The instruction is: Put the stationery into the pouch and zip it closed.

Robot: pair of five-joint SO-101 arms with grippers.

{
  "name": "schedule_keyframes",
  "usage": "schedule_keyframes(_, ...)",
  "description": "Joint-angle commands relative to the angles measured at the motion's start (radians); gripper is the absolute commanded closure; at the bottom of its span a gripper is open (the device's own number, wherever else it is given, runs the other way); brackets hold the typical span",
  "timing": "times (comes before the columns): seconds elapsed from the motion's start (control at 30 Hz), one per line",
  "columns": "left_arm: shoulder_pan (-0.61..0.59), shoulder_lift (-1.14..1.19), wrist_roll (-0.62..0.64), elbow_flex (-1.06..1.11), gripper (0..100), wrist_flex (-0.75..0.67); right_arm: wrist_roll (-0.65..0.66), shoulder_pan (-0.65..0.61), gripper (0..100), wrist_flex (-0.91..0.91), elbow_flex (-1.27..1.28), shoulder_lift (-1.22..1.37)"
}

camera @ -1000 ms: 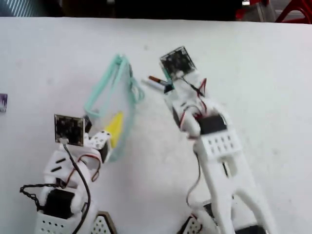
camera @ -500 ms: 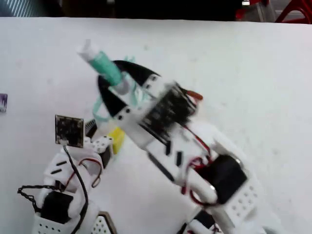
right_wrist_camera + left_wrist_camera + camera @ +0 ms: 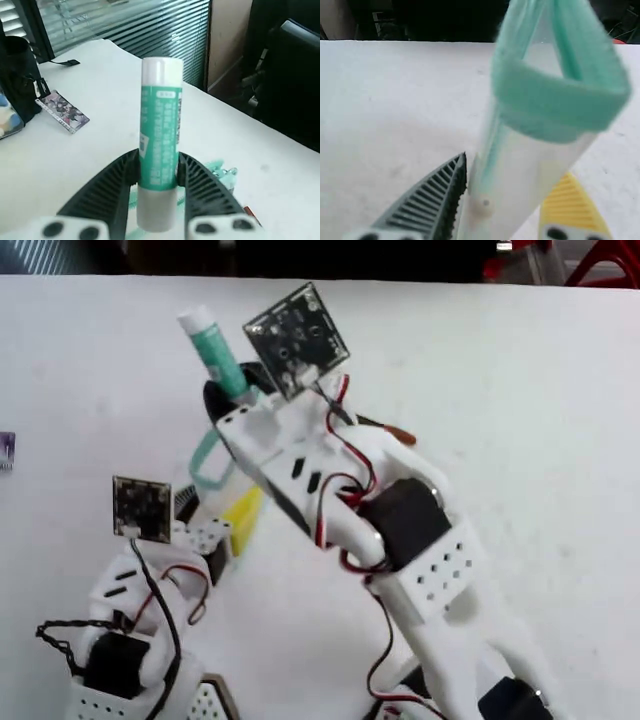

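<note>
Pinching a teal cylindrical glue stick with a white cap [image 3: 160, 135] between the black ribbed fingers [image 3: 107, 187] of the right gripper [image 3: 158, 167], both pressed against its lower sides. Holds it upright between them in the right wrist view, cap end well past the fingertips, raised off the white table [image 3: 100, 100]. Hangs, in the high view, near the far end of a clear plastic pouch with mint-green fabric edging [image 3: 205, 465], with the stick [image 3: 212, 352] slanting away from the gripper [image 3: 235, 400].

Clamping the near end of that pouch [image 3: 555, 100] in the left gripper [image 3: 512, 172], a dark grey ribbed finger [image 3: 437, 200] on one side and a yellow finger [image 3: 570, 200] on the other, closed against the plastic. Stands the pouch up between them, its green trim forming a loop above. Hides much of the pouch beneath the right arm in the high view, leaving a mint loop just beside the yellow finger [image 3: 240, 510].

Lying on the table beyond the right arm, partly covered: a slim pen with an orange-brown end [image 3: 397, 433]. Resting near the table's left edge, well apart from the pouch: a small printed card [image 3: 5, 452], close to a black bag [image 3: 17, 65] in the right wrist view.
</note>
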Motion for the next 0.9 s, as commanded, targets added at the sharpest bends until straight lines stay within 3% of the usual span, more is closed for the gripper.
schedule_keyframes(0.0,0.004,-0.001,0.012,-0.055,75,-0.002,-0.009,0.01,98.2,-0.05,-0.003,0.007)
schedule_keyframes(0.63,0.002,-0.001,0.012,-0.055,75,-0.002,-0.005,-0.07,98.2,-0.352,0.269,0.082)
schedule_keyframes(0.87,-0.002,-0.001,0.014,-0.055,75,-0.002,-0.003,-0.087,98.1,-0.357,0.417,-0.031)
